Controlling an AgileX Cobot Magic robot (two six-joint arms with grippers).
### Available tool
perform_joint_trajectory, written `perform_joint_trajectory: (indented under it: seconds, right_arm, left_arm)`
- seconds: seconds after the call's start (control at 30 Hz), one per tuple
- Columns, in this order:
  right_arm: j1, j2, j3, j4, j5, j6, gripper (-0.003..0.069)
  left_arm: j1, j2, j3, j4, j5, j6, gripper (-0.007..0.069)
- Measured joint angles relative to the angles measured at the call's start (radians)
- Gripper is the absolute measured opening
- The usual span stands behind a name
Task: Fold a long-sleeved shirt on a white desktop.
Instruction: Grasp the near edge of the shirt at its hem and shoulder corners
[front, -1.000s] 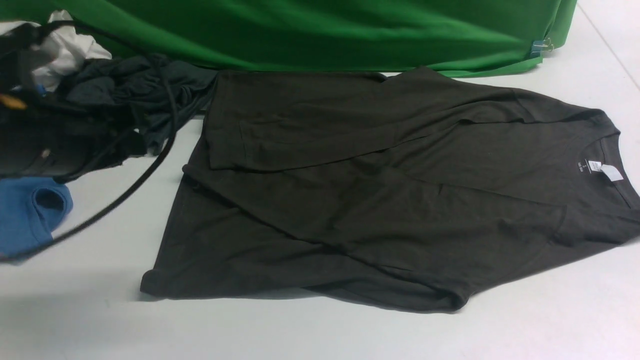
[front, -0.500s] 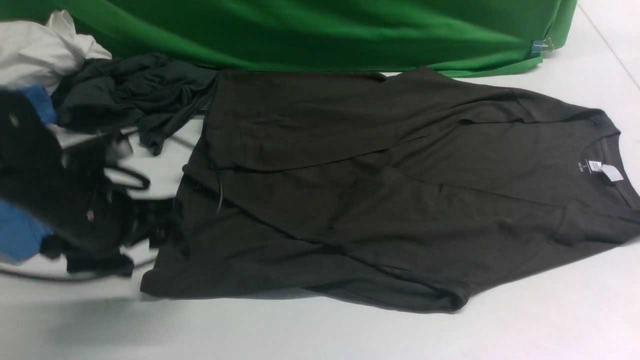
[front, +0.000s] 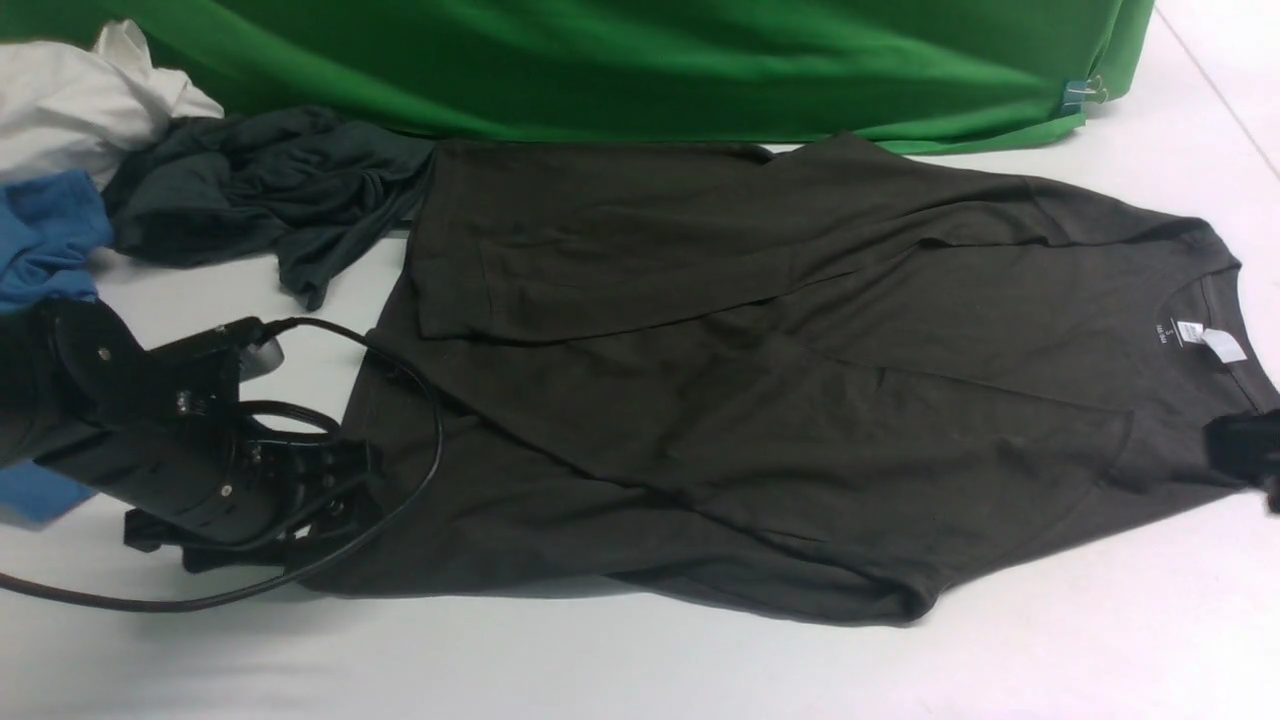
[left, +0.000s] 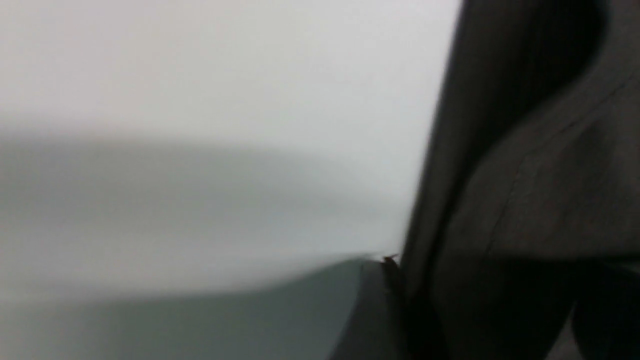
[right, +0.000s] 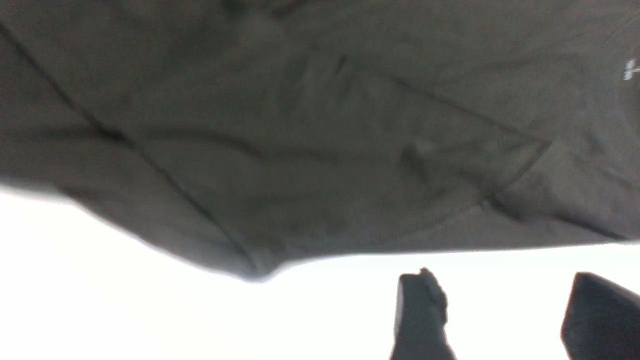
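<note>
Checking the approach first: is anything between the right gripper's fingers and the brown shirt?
Nothing visible does. The right gripper is open, and only bare desk separates its fingers from the shirt.

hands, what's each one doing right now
Left hand: by the shirt, open.
Right hand: open, empty.

Three views: one wide from the robot's side, two close at the wrists.
The front view looks forward and down across the surface (front: 700, 670) to the green backdrop (front: 600, 60). Both wrist views sit low and near, each facing an edge of the long-sleeved shirt (front: 780, 400) on that surface.
</note>
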Motion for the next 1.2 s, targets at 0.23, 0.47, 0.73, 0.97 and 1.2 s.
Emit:
perform_joint_trajectory:
  seconds: [0.23, 0.47, 0.73, 0.97, 1.2]
  right_arm:
    - [0.155, 0.16, 0.0, 0.032, -0.006, -0.351, 0.0564]
    - [0.301, 0.447, 0.0, 0.022, -0.13, -0.538, 0.0532]
    - [0.335, 0.682, 0.001, -0.078, -0.314, -0.541, 0.0479]
    - [0.336, 0.736, -0.001, -0.099, -0.421, -0.517, 0.0425]
    - [0.337, 0.74, -0.002, -0.098, -0.384, -0.495, 0.0064]
  left_arm:
    - [0.0, 0.01, 0.0, -0.019, 0.005, 0.042, 0.0187]
    - [0.0, 0.014, 0.0, -0.021, 0.007, 0.048, 0.0035]
    - [0.0, 0.014, 0.0, -0.023, 0.007, 0.052, 0.0036]
    - [0.0, 0.015, 0.0, -0.024, 0.006, 0.056, 0.0036]
    - [0.0, 0.001, 0.0, -0.016, 0.023, 0.056, 0.0036]
